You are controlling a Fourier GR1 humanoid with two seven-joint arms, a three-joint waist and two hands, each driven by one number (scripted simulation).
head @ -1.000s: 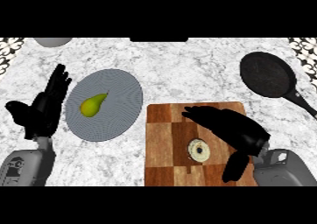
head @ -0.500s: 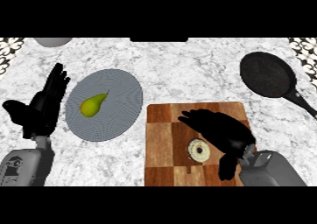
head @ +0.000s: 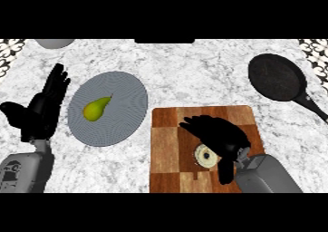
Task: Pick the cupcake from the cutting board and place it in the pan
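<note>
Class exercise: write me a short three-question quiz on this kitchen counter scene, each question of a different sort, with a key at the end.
1. True or false: the black frying pan already holds the small pale cupcake.
2. What lies on the round grey plate? A) a green pear B) a banana C) nothing
3. Fill in: the cupcake sits on the brown wooden ___.

Key:
1. False; it is on the board, partly under the black right hand.
2. A.
3. Cutting board.

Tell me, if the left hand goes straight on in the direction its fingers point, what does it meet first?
Likely the grey round object at the top left edge of the view: the left hand points up-view along bare counter, passing left of the plate. Height is unclear.
</note>
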